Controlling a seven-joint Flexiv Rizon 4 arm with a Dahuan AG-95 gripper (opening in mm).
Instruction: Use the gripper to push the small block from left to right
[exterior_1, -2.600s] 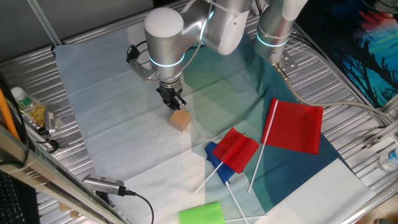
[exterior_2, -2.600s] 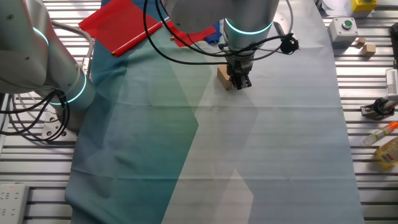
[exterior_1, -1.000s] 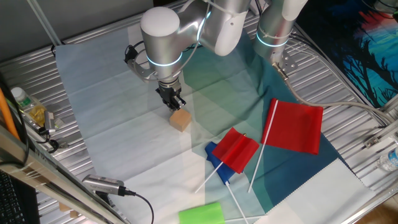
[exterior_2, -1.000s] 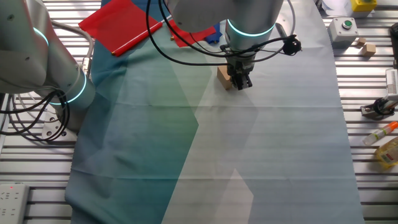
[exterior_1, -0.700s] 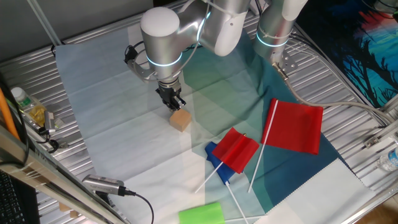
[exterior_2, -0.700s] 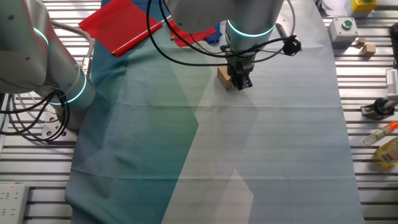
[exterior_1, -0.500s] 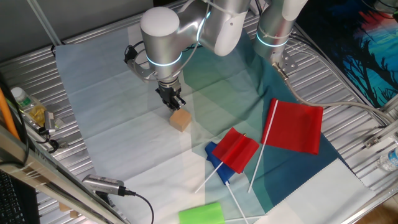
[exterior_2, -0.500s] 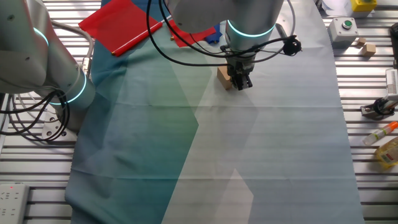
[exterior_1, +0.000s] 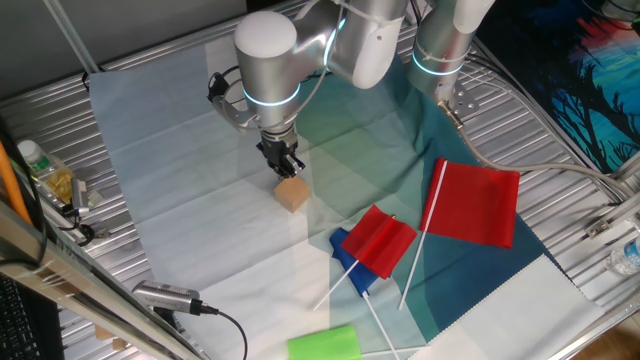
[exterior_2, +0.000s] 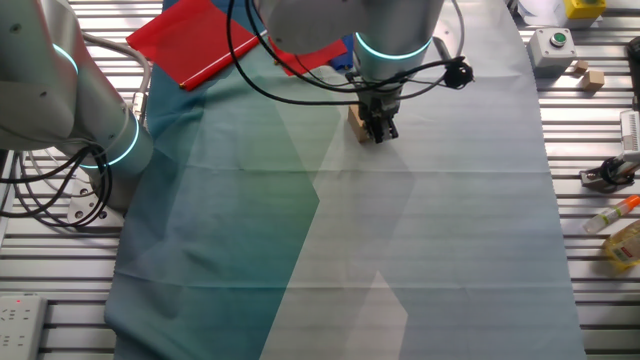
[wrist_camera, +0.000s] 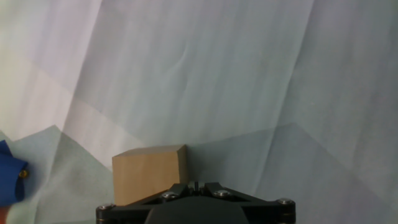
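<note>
The small block (exterior_1: 292, 193) is a light-brown wooden cube lying on the pale cloth. My gripper (exterior_1: 283, 161), the black two-fingered tip under the cyan ring, stands upright just behind and left of it, at or very near its edge. In the other fixed view the gripper (exterior_2: 378, 129) partly covers the block (exterior_2: 355, 118). In the hand view the block (wrist_camera: 149, 174) sits just left of the gripper (wrist_camera: 194, 186), whose fingers are pressed together with nothing between them.
Two red flags (exterior_1: 472, 204) (exterior_1: 380, 240) and a blue piece (exterior_1: 348, 262) lie right of the block. A green flag (exterior_1: 323, 344) is at the front edge. A second silver arm (exterior_1: 445, 45) stands behind. A bottle (exterior_1: 35, 160) and a cable (exterior_1: 170, 297) are on the left.
My gripper has shifted a little sideways toward the block and now covers more of it in the other fixed view. The block has not visibly moved.
</note>
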